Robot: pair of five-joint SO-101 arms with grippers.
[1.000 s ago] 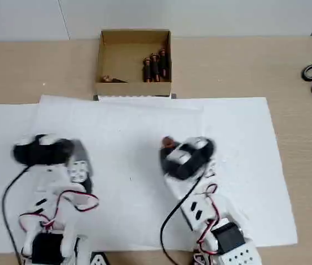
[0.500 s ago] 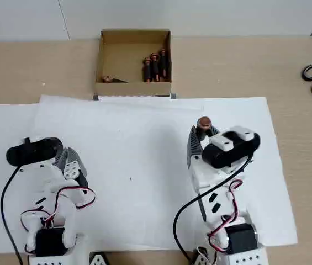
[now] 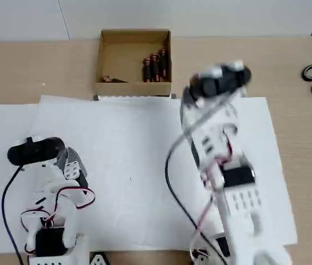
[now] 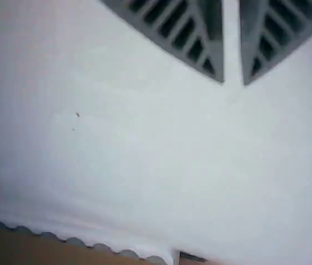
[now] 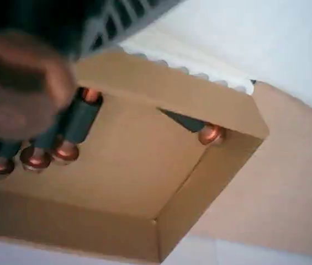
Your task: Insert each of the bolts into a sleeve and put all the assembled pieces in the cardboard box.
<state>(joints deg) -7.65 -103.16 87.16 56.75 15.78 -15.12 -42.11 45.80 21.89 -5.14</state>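
Paper-covered table: right gripper, 1 o'clock, pinches a sleeved bolt beside cardboard box; left gripper, 8 o'clock, slightly open.

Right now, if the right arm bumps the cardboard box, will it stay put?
Probably not: the cardboard box looks thin-walled and light, and it sits loose on the table, so a nudge would likely slide it. Low and wide, it seems unlikely to tip. The round assembled pieces inside may roll.
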